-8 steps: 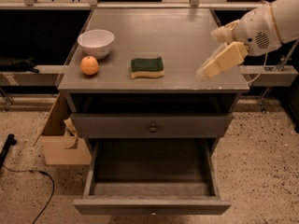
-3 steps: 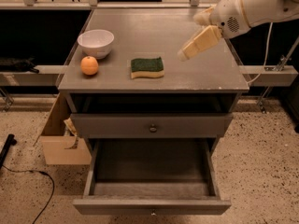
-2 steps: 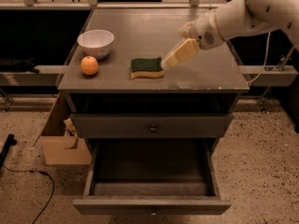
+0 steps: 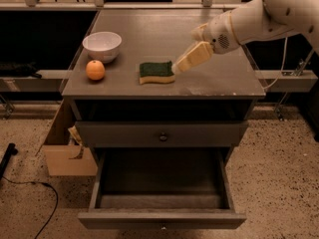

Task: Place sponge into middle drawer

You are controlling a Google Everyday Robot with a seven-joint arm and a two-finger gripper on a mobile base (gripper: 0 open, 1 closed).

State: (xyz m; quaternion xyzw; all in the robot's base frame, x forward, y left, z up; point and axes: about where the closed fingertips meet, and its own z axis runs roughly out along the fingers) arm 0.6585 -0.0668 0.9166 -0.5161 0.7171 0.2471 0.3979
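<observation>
As sponge point(image 4: 156, 71) lies ungrasped on table point(image 4: 219, 83): grasp, drop remain
Gripper point(image 4: 179, 67): sponge's 3 o'clock; jaws' state unclear
Middle drawer point(image 4: 162, 218): open

The grey cabinet top point(image 4: 212, 81) carries a white bowl point(image 4: 102, 45), an orange fruit point(image 4: 95, 69) and the sponge point(image 4: 156, 72), the gripper point(image 4: 179, 67) perhaps touching it.

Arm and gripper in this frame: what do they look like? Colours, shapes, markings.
Arm: smooth, rounded white shell segments, with a dark dotted round patch near the wrist. Gripper, just right of the sponge over the cabinet top: pale tan, blocky, tapering. No markings legible.
</observation>
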